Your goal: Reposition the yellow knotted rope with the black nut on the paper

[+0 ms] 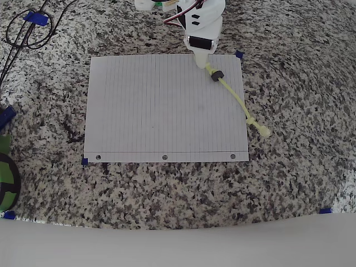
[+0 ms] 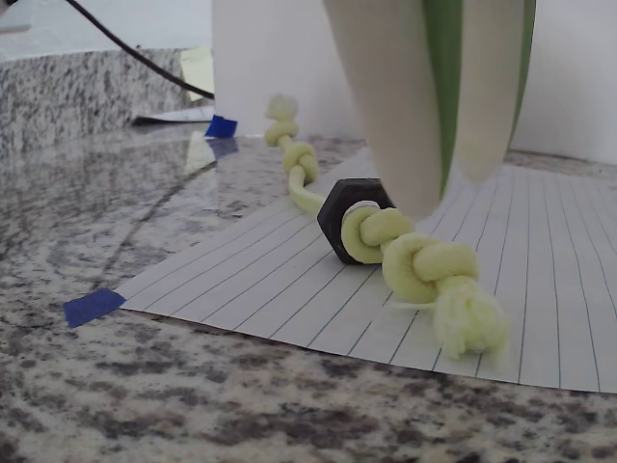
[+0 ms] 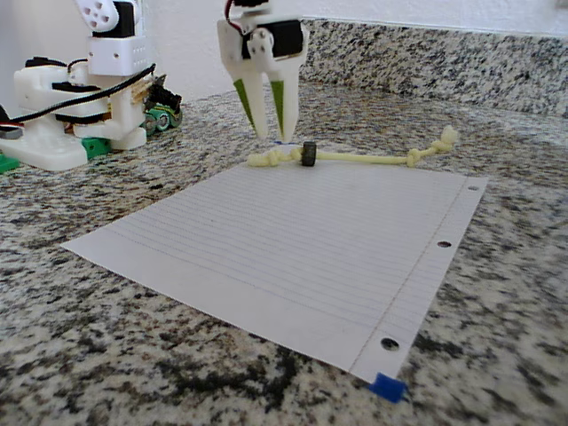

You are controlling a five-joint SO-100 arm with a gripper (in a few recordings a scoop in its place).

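Observation:
The yellow knotted rope (image 1: 236, 100) lies slantwise across the top right corner of the paper (image 1: 161, 111). Its lower knotted end rests off the sheet on the granite. The black nut (image 1: 216, 75) sits on the cord near the upper knot, lying on the paper. My gripper (image 1: 200, 64) hangs just above that upper end, fingers pointing down, a narrow gap between them and nothing held. In the wrist view the nut (image 2: 347, 220) and near knot of the rope (image 2: 424, 265) lie just below my gripper (image 2: 451, 193). From the fixed view my gripper (image 3: 275, 135) hovers over the rope (image 3: 364, 158) beside the nut (image 3: 309, 153).
Black cables (image 1: 28, 33) loop at the overhead view's top left. Blue tape marks (image 1: 239, 54) sit at the paper's corners. A green and black object (image 1: 5, 172) is at the left edge. The arm's base (image 3: 71, 115) stands behind the paper, before a white wall (image 3: 444, 53).

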